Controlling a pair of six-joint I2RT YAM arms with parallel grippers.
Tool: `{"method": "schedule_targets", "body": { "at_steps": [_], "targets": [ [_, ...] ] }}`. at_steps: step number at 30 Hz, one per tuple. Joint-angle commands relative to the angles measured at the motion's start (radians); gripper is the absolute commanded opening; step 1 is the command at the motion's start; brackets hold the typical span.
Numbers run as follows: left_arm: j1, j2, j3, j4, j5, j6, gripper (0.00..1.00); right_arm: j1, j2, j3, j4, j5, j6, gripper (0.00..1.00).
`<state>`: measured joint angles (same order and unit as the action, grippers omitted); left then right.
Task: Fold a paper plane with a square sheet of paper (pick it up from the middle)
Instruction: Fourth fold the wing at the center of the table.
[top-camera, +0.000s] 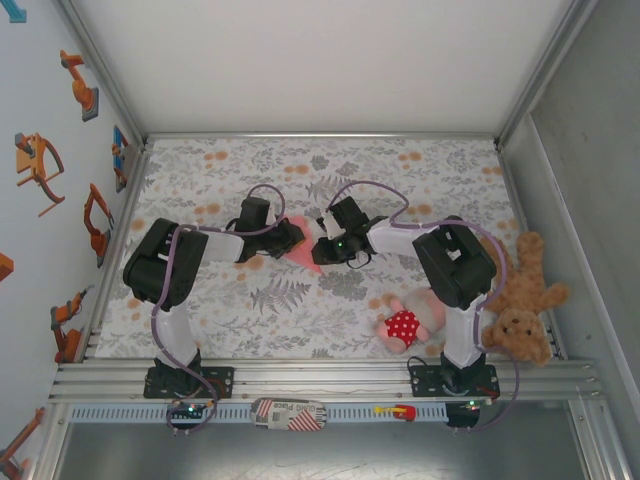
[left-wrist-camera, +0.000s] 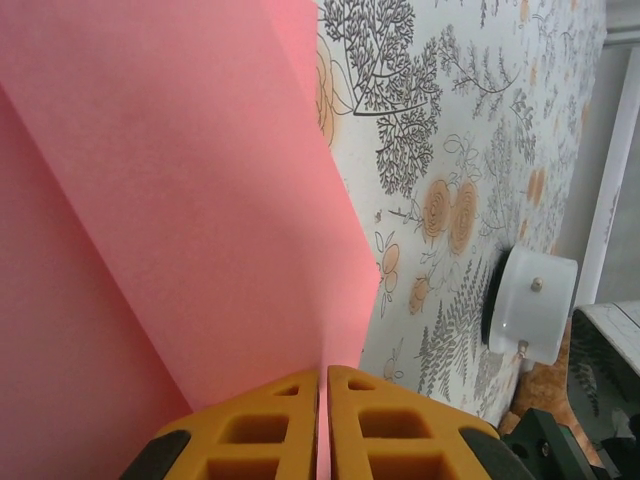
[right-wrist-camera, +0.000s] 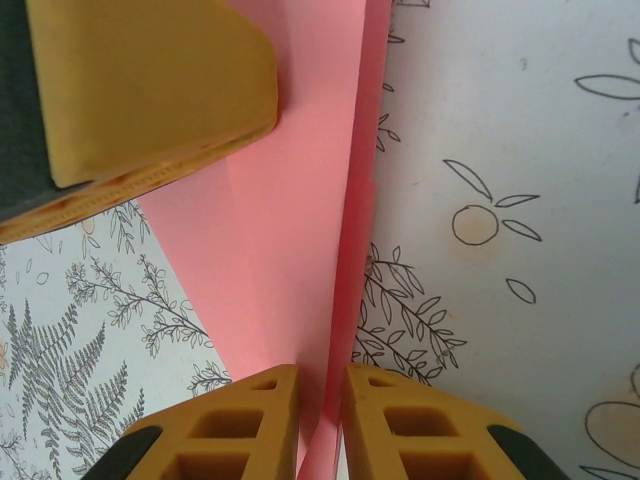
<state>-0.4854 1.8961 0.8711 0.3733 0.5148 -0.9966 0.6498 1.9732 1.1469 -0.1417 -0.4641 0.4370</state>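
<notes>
The sheet of paper (top-camera: 301, 250) is thin, matte and salmon-pink. It is held up off the desk (top-camera: 400, 170) at its middle, between the two hands. In the left wrist view the sheet (left-wrist-camera: 190, 200) rises as broad smooth panels that meet along a straight diagonal crease. Its lower edge is pinched in the left hand (left-wrist-camera: 322, 372), whose blocky orange ribbed fingers (left-wrist-camera: 262, 425) are closed to a thin slit on it. In the right wrist view the sheet (right-wrist-camera: 290, 250) narrows into a folded ridge. That ridge runs down into the right hand (right-wrist-camera: 322, 372), whose fingers are nearly together and grip it.

The desk is covered with a cloth printed with grey ferns and orange flowers. Near its right front corner lie a pink plush doll (top-camera: 408, 322) in a red dotted dress and a furry brown teddy bear (top-camera: 522, 300).
</notes>
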Motion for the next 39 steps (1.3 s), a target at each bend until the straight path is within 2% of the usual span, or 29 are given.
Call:
{"method": "schedule_targets", "body": {
  "at_steps": [1,9,39],
  "targets": [
    [0.002,0.012,0.018,-0.025,-0.016,0.000,0.12,0.011,0.070,-0.007,-0.041,0.018,0.007,0.19],
    [0.002,0.011,0.019,-0.046,-0.042,0.003,0.12,0.010,0.074,-0.002,-0.051,0.026,0.014,0.19],
    [0.002,0.071,0.052,-0.093,-0.028,0.017,0.12,0.009,0.072,0.001,-0.065,0.029,0.022,0.17]
  ]
}}
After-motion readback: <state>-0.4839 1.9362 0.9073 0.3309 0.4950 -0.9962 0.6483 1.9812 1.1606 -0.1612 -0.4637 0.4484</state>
